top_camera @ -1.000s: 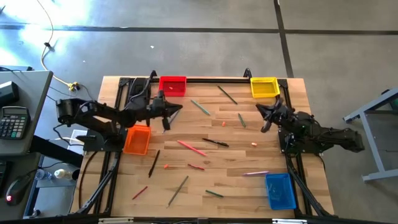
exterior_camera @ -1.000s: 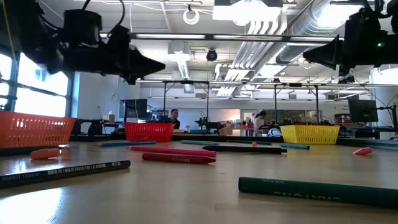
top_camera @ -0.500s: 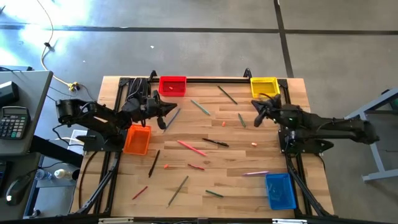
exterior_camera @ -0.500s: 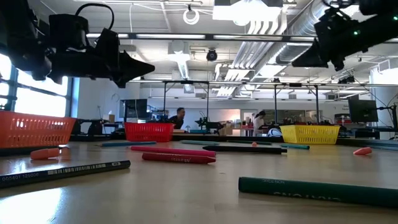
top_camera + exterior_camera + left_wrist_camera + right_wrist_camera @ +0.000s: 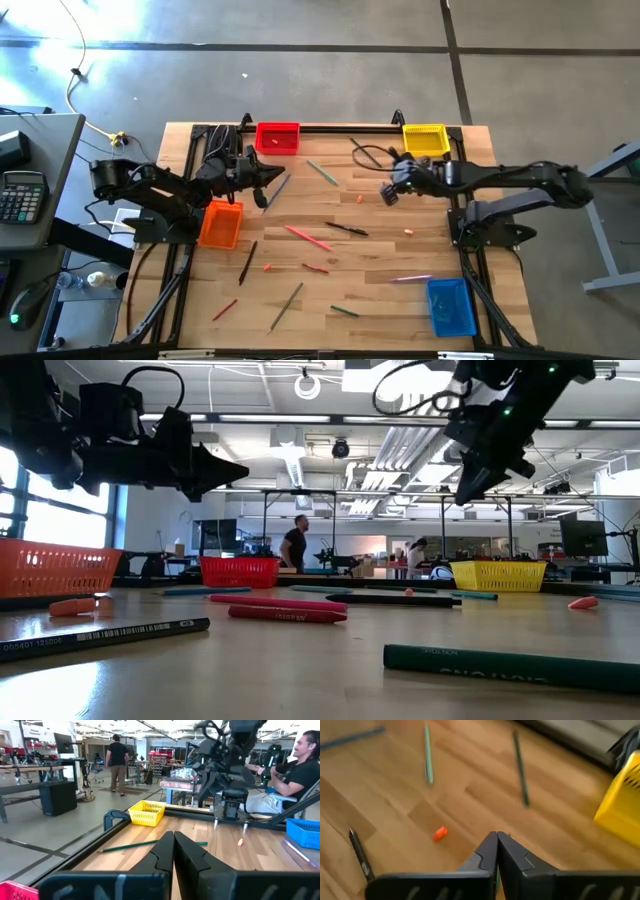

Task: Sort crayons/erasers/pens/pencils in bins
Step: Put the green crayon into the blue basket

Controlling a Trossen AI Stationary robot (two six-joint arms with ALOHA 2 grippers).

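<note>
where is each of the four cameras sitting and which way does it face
High view: above the table, looking straight down; both arms show, left hand and right hand shut.
Low view: at tabletop height, looking level into the room; both arms hang in from above.
Left wrist view: on the left arm, looking across the table at the right arm; its own shut fingers show.
Right wrist view: on the right arm, looking down at the wood; its own fingers show.
Shared: the yellow bin shows in all four views.

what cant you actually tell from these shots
- Red bin contents: high view, too small; low view shows only its mesh wall.
- Blue bin: left wrist view, cut off by the picture edge.
- Green pencil under the right tool: right wrist view, hidden by the fingers.
- Eraser: shape too small.
</note>
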